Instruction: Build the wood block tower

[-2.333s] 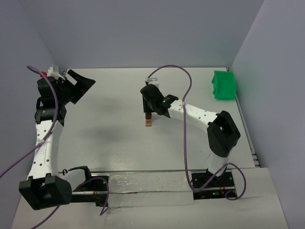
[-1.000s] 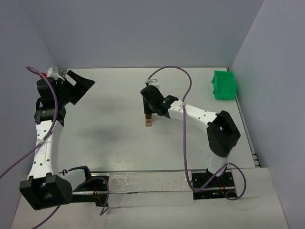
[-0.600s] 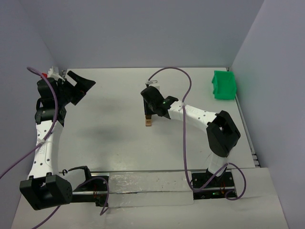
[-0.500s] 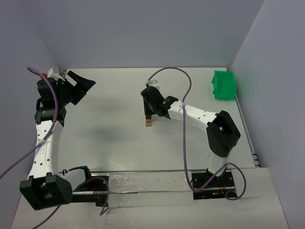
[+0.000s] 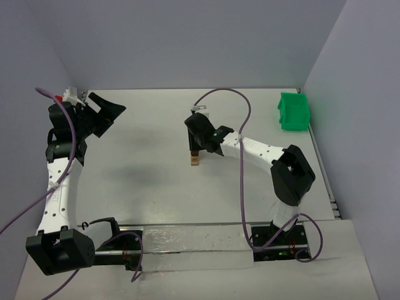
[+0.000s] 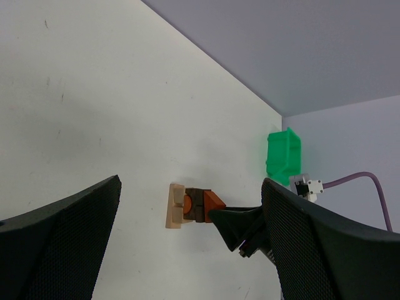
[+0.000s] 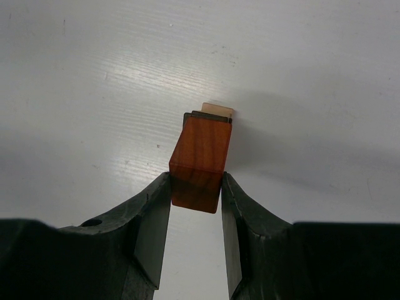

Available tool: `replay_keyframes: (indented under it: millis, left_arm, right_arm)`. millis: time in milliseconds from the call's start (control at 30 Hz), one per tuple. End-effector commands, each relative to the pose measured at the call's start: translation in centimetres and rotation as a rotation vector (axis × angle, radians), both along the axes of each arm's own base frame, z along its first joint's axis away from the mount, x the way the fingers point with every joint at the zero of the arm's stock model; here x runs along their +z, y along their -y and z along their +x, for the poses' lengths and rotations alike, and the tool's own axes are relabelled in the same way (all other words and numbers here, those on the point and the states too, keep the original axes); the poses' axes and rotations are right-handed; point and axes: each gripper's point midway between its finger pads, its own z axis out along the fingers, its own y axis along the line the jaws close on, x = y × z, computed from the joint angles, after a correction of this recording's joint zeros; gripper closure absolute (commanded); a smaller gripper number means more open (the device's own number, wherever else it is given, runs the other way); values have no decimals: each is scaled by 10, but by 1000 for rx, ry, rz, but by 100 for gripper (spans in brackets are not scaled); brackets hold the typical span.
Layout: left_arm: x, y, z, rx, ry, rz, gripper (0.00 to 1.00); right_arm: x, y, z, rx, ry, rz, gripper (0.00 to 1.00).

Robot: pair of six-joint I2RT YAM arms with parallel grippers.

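Change is barely seen: the reddish wedge is kept pinched in the narrowly parted right tool, seated on the wood block tower just below its tips; release seems due. The left tool is held wide open, empty.

Top view looks down from behind; left wrist far, right wrist close: all share the wood block tower.

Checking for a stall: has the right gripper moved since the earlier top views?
No. The right gripper keeps the same offset from the green bin, shut on the reddish-brown block atop the wood block tower.
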Motion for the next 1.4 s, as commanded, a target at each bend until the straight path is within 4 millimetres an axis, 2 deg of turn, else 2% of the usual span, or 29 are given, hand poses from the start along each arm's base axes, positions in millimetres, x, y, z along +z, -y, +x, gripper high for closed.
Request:
replay_keyframes:
  millis: [0, 1000, 1367]
  left_arm:
    - [11, -3, 5, -1, 51, 3, 1]
    - [13, -3, 7, -5, 41, 11, 1]
    - [13, -3, 6, -5, 41, 10, 1]
  right_arm:
    - [19, 0, 5, -22, 42, 42, 93]
    - [7, -3, 1, -23, 1, 39, 80]
    - [9, -4, 0, -14, 6, 45, 75]
